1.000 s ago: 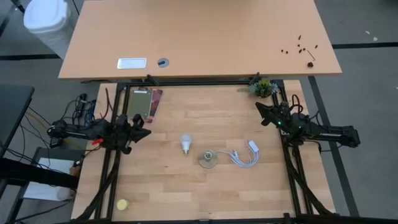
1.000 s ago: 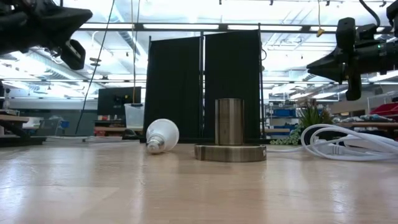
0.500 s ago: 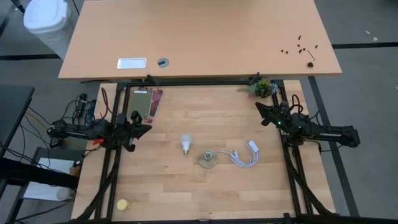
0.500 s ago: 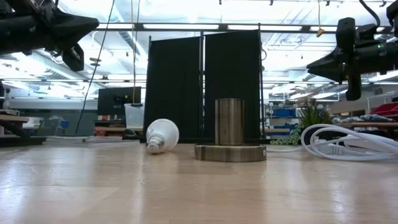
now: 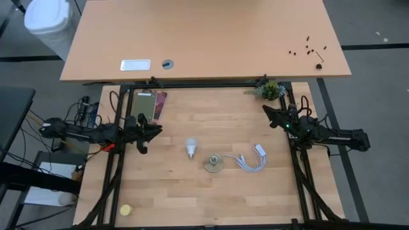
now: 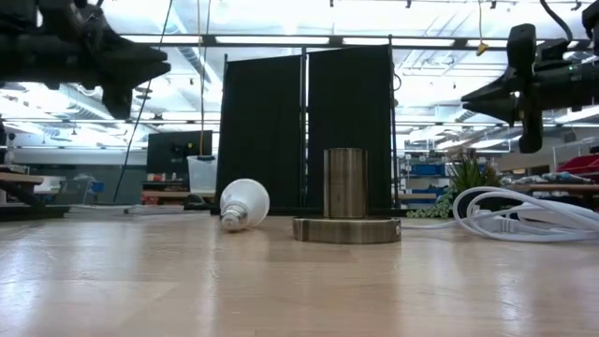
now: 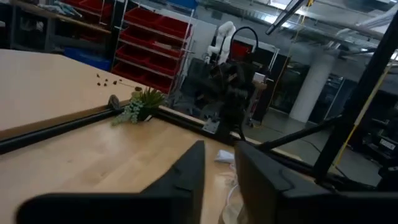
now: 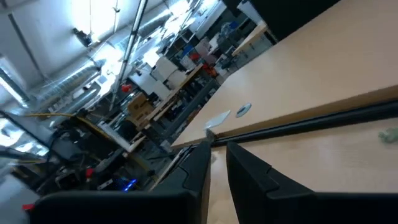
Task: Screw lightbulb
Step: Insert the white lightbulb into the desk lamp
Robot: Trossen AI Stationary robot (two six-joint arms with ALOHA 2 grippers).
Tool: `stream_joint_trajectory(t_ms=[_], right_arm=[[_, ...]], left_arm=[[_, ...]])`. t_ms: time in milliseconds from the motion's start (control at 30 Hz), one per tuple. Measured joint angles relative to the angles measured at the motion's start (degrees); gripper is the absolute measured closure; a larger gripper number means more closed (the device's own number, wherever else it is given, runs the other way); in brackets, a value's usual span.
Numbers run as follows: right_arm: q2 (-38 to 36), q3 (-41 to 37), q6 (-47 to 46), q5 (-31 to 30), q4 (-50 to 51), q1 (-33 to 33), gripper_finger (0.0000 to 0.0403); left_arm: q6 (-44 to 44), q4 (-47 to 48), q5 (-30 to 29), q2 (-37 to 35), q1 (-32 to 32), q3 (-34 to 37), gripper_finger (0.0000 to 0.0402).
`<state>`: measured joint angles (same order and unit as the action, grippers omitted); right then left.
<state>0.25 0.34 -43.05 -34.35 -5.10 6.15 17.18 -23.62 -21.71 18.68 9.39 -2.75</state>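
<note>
1. Left gripper [image 5: 153, 130]: positioned above the left part of the wooden table [image 5: 211, 198], pointing toward the table centre. In the left wrist view its fingers [image 7: 186, 177] stand slightly apart, with a narrow gap between them. Nothing is held and nothing is touched.
2. Right gripper [image 5: 268, 114]: positioned high near the right rear of the table, just beside the small green plant [image 5: 271, 90]. In the right wrist view the fingers [image 8: 194, 168] show only a thin gap (effectively closed). Nothing sits between them.
3. Lightbulb [image 5: 190, 147]: lies on its side on the table, left of centre, well apart from both grippers. In the low view, the lightbulb [image 6: 243, 204] rests with its screw base pointing down toward the table surface at the left.
4. Socket [image 5: 214, 163]: stands upright on its round disc base, near the bulb but not touching it (a clear gap shows in the low view).
5. White cable [image 5: 250, 159]: runs from the socket toward the right and lies coiled on the table.
</note>
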Motion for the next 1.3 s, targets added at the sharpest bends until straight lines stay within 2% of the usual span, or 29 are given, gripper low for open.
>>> stream_joint_trajectory(t_ms=[167, 467, 700, 867, 1133, 1300], right_arm=[[0.3, 0.0, 1.7, 8.3, -1.8, 0.0, 0.0341], [0.5, 0.0, 13.0, 22.8, -15.0, -0.1, 0.0341], [0.5, 0.0, 18.3, 24.5, -16.3, -0.1, 0.0341], [0.6, 0.0, 20.3, 24.4, -15.8, -0.1, 0.0341], [0.6, 0.0, 21.1, 20.8, -12.5, -0.1, 0.0341], [0.6, 0.0, 22.1, 20.5, -12.0, -0.1, 0.0341]], left_arm=[[0.0, -4.0, 0.1, 11.5, 0.0, -3.6, 0.0253], [-1.1, -4.0, 0.1, 32.0, 0.5, -13.2, 0.0249], [-0.1, -2.2, 0.1, 43.4, 0.5, -19.3, 0.025], [0.8, -0.6, 0.2, 48.1, 0.5, -22.9, 0.025], [-2.9, -0.6, 0.3, 49.2, 0.5, -26.5, 0.025], [-3.1, -0.5, 0.3, 49.2, 0.5, -27.2, 0.025]])
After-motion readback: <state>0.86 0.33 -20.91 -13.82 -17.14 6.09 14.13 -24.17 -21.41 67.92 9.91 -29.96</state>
